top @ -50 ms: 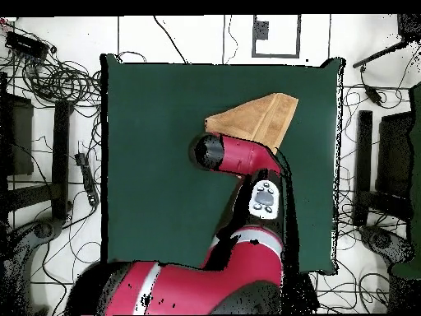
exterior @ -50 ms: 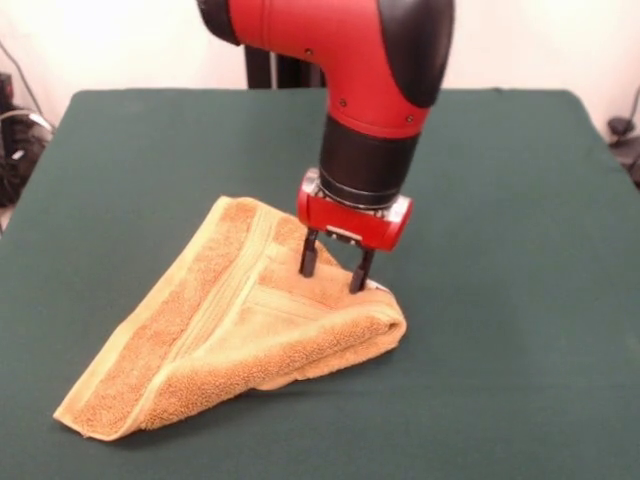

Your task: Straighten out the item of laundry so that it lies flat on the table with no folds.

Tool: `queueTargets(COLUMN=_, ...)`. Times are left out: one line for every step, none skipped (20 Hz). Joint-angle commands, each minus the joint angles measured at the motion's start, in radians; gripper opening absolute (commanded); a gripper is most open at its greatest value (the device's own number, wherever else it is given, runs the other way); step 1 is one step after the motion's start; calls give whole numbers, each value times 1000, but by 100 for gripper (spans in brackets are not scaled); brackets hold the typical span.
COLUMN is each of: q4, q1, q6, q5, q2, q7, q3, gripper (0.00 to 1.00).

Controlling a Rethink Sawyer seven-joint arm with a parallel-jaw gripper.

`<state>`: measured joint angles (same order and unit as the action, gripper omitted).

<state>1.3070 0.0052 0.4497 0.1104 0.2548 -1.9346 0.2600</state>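
The item of laundry [exterior @ -50 ms: 225,330] is a golden-orange towel folded over into a rough triangle on the table [exterior @ -50 ms: 150,160]. Paler bands run along its folded layers. In the overhead view the towel [top @ -50 ms: 259,115] lies near the table's [top @ -50 ms: 156,164] far right part, partly hidden under the arm. My gripper [exterior @ -50 ms: 334,270] hangs over the towel's right-hand corner. It is open, its two black fingers spread apart with the tips at the cloth's top layer and nothing clamped between them. A bit of white shows at the towel's edge beside the right finger.
Green table cloth surrounds the towel on all sides. Cables and stands lie on the floor around the table [top @ -50 ms: 49,74]. The red arm [top @ -50 ms: 247,164] crosses the table's near right part in the overhead view.
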Motion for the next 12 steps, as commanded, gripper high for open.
queueTargets(q4=-106, q1=122, q6=357, q5=64, q2=-222, q7=-423, q3=213, gripper=100)
queueTargets(q4=-122, q1=126, q6=370, q5=69, q2=-238, q7=-433, q3=226, gripper=100)
queueTargets(q4=-137, q1=130, q6=383, q5=74, q2=-255, q7=-443, q3=240, gripper=100)
queueTargets(q4=-151, q1=135, q6=393, q5=73, q2=-269, q7=-449, q3=252, gripper=100)
queueTargets(q4=-159, q1=138, q6=406, q5=73, q2=-279, q7=-454, q3=261, gripper=100)
queueTargets(q4=-162, q1=138, q6=401, q5=78, q2=-288, q7=-461, q3=261, gripper=100)
queueTargets(q4=-167, q1=143, q6=396, q5=78, q2=-299, q7=-473, q3=273, gripper=100)
queueTargets(q4=-166, q1=139, q6=384, q5=80, q2=-305, q7=-473, q3=267, gripper=100)
queueTargets(q4=-165, q1=135, q6=372, q5=83, q2=-310, q7=-474, q3=261, gripper=100)
queueTargets(q4=-156, q1=128, q6=332, q5=86, q2=-311, q7=-469, q3=245, gripper=100)
queueTargets(q4=-146, q1=120, q6=293, q5=89, q2=-312, q7=-464, q3=230, gripper=100)
queueTargets(q4=-124, q1=99, q6=229, q5=99, q2=-304, q7=-447, q3=191, gripper=100)
